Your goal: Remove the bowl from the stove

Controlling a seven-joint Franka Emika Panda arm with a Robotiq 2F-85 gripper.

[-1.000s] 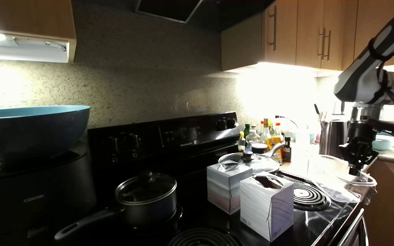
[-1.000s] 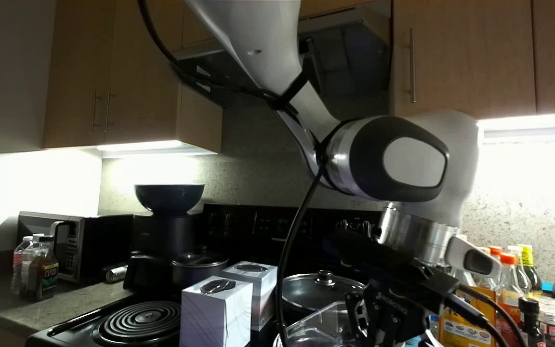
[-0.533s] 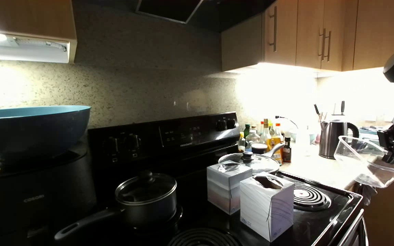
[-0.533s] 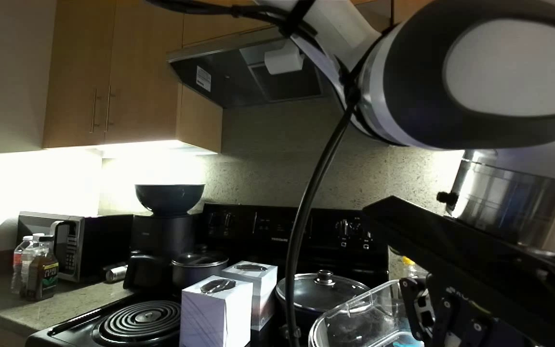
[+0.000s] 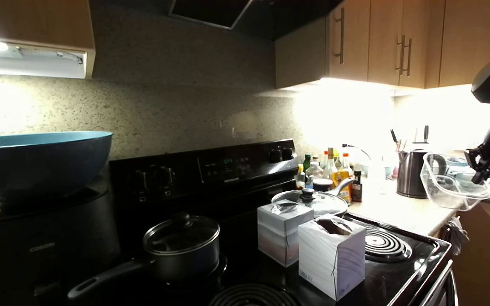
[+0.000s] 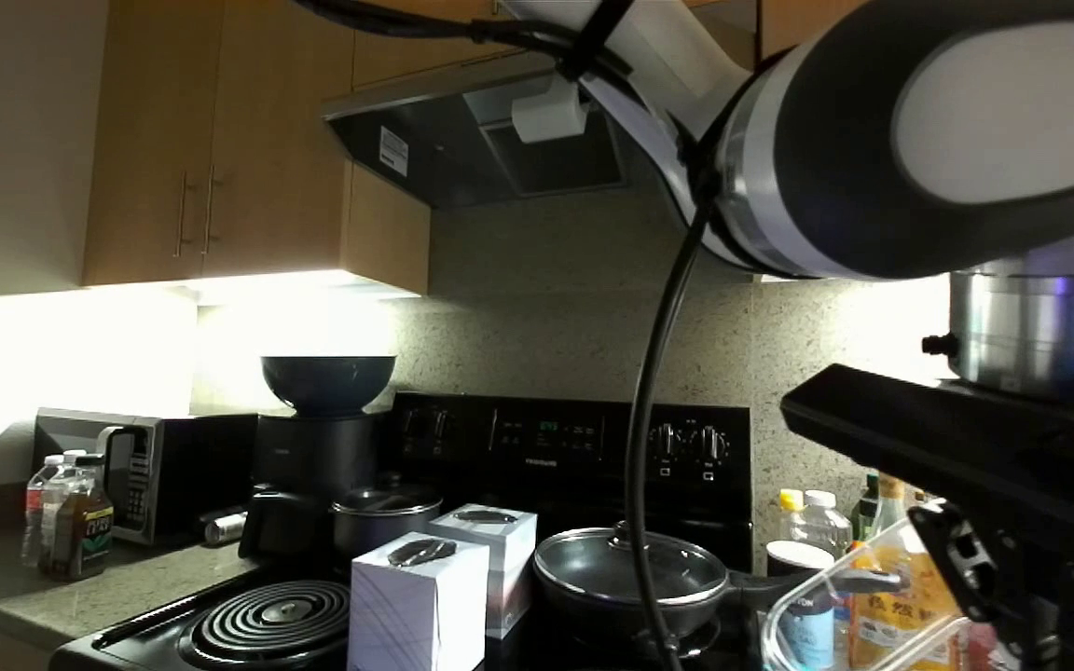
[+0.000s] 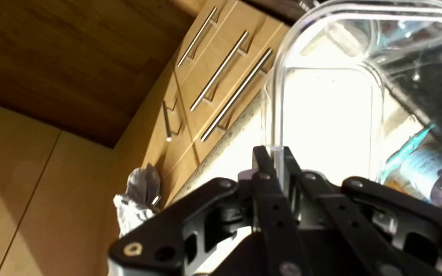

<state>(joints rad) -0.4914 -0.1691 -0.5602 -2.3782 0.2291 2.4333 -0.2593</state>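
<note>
Because the gripper (image 7: 276, 155) pinches the clear bowl (image 5: 453, 191) by a single rim wall, the carry calls for slow, even motion; a jerk would likely make it swing or slip. The bowl hangs in the air, off the stove (image 5: 421, 256), seemingly over the counter (image 5: 391, 212) next to it, its rim slanting in both exterior views. The best course seems to be to level it first, keep it wide of the bottles (image 5: 331, 168), lower until the whole base sits flat, and only then loosen the pinch, drawing away straight along the wall.
</note>
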